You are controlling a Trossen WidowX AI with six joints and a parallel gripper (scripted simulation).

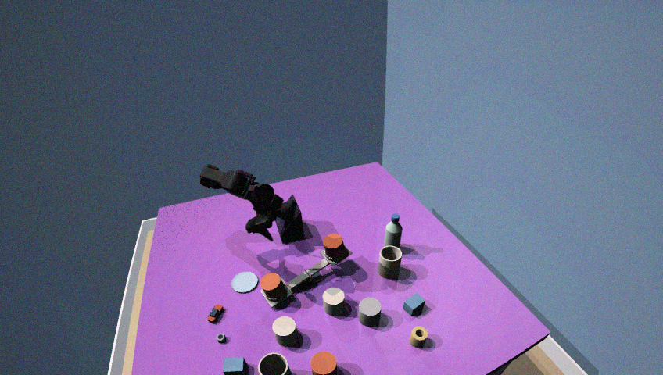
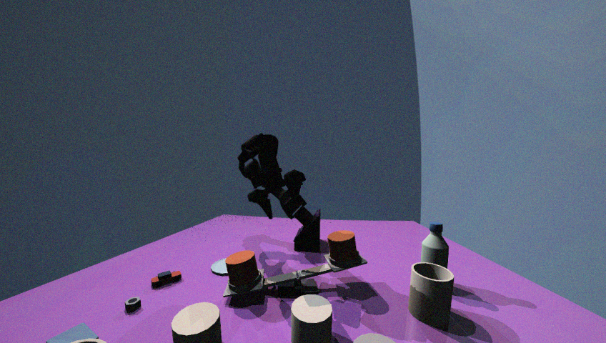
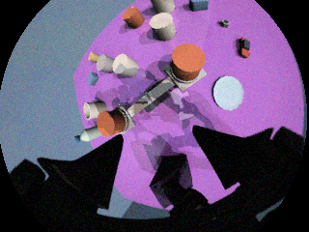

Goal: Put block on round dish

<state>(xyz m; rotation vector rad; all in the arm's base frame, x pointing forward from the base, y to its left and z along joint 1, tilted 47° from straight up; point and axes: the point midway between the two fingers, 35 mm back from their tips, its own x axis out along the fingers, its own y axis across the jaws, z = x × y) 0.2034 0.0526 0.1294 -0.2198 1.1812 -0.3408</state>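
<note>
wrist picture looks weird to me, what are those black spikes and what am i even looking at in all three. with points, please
Those black spikes are the two fingers of the gripper (image 3: 158, 132), seen by a camera mounted near the end of the robot arm. The jaws are open, holding nothing.

The top picture looks down from high up; the exterior one looks across the table from lower down. Both show the one black arm.

In the middle is a small balance (image 1: 304, 277) (image 2: 314, 271) (image 3: 159, 93), tilted, with an orange cup upside down on each end. Beside its lower end lies a pale round dish (image 1: 245, 282) (image 2: 219, 267) (image 3: 228, 93). Around them are a bottle (image 1: 392, 234) (image 2: 434, 248) (image 3: 90, 133), a toy car (image 1: 215, 313) (image 2: 166, 279) (image 3: 244, 47) and other cups and blocks. The block hidden under one cup can't be seen.
</note>
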